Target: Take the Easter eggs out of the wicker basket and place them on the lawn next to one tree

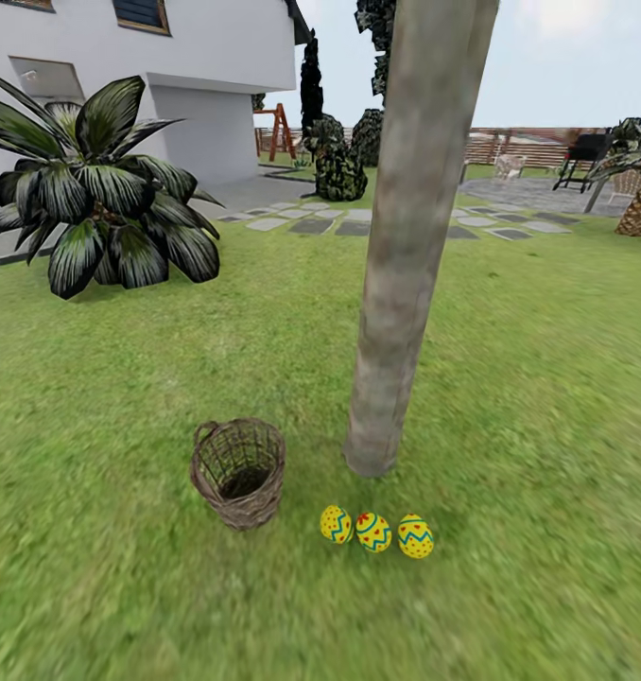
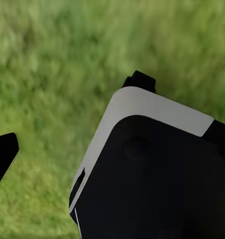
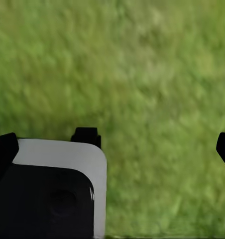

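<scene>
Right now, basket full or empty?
Empty. The wicker basket stands upright showing only its dark inside; all three Easter eggs lie on the lawn.

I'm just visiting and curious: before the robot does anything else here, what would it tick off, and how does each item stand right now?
1. Wicker basket holds no eggs: ok, its inside looks bare in the head view.
2. All three Easter eggs lie on the lawn: ok.
3. Eggs next to one tree: ok, they sit in a row close to the foot of its trunk.
4. Basket standing upright: ok.
5. Left pincer holds nothing: ok, grass between its fingertips.
6. Right pincer holds nothing: ok, grass between its fingertips.
</scene>
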Controlling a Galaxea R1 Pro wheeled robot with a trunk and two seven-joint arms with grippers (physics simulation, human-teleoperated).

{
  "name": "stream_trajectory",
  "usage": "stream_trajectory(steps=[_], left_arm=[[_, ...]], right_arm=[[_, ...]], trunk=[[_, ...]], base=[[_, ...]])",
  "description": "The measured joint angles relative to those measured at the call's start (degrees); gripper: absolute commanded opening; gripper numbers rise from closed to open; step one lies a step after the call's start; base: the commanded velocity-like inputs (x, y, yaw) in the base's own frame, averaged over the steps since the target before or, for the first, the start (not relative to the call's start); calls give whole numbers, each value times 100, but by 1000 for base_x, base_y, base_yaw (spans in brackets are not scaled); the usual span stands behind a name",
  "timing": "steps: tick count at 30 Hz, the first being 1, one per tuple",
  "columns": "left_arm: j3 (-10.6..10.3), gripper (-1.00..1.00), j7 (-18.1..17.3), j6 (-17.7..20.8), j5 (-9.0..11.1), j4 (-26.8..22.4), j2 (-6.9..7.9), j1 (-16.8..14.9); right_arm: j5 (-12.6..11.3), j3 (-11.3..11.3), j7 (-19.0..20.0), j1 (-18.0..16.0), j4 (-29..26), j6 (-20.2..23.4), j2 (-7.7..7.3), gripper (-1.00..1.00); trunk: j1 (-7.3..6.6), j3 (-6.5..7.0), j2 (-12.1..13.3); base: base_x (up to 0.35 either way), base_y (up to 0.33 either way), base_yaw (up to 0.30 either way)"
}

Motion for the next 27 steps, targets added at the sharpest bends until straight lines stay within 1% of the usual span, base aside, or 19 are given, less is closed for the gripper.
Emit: stream_trajectory(steps=[4,5,6,8,9,27], left_arm=[[-18,100,37,8,-16,1,50,25],[-27,100,45,17,-16,3,179,28],[-28,100,45,15,-17,2,240,32],[-30,100,45,13,-17,-4,316,37],[-30,100,45,11,-19,-9,329,38],[-29,100,44,10,-9,-8,334,40]], right_arm=[[-4,-1,3,11,47,4,1,100],[-1,-1,6,13,53,4,1,100],[0,-1,5,13,54,5,2,100],[1,-1,4,13,56,5,4,100],[1,-1,2,13,57,5,6,100],[16,3,1,23,72,12,13,100]], trunk=[[0,37,0],[0,46,0],[0,55,0],[0,74,0],[0,83,0],[0,248,0]], base=[[0,0,-98],[0,0,-97],[0,0,-93],[0,0,-82],[0,0,-43],[0,0,-9]])
